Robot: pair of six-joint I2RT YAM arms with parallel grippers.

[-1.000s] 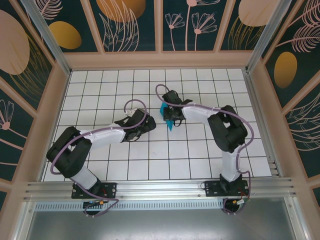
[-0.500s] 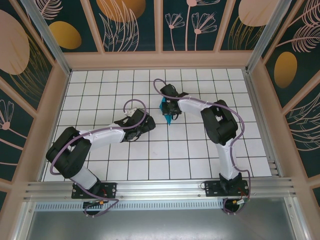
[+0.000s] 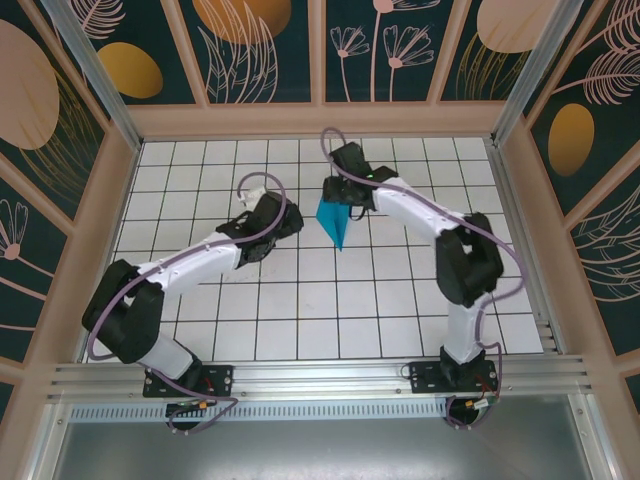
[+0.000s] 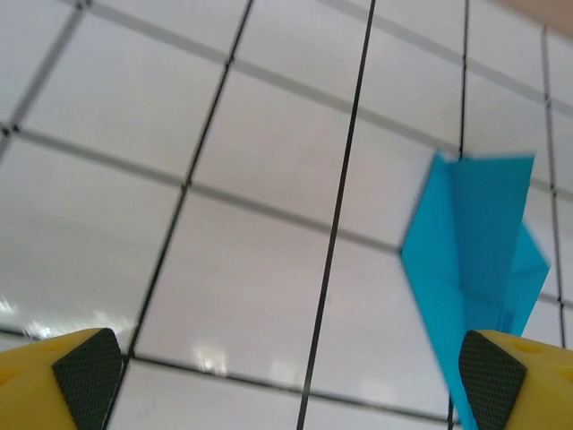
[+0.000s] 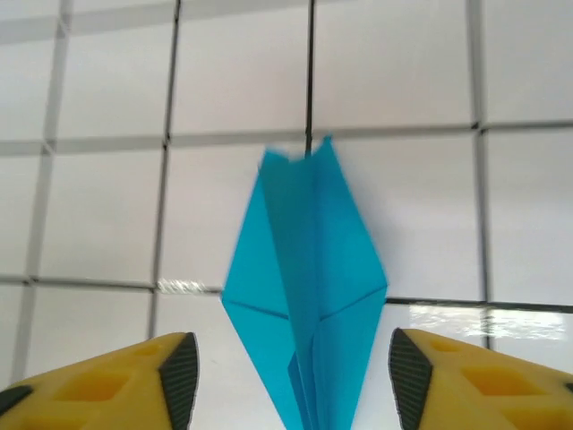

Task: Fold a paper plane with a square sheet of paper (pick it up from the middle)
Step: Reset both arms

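Your right gripper [image 3: 342, 198] was clamped on the paper plane [image 3: 333, 220] a second ago. Its jaws now stand apart, and in the right wrist view there is bare tile between each black pad [image 5: 179, 376] and the paper, so it has hold of nothing. The right arm has also stretched further toward the far side of the tiled table [image 3: 300, 300], which leaves much more of the plane uncovered than before.

Your left arm has reached out and swung its gripper [image 3: 288, 222] toward the far side as well. That gripper was spread wide a second ago and is the same now, with nothing in it.

The plane sits on the table in the far middle, between your two grippers and just beside the right one. It is teal-blue paper folded into a narrow dart. From above, the broad tail lies at the right gripper and the point aims back toward the arm bases. In the right wrist view [image 5: 304, 269] a centre crease runs down its length and the two wings slope away on either side. The left wrist view [image 4: 474, 260] is blurred.
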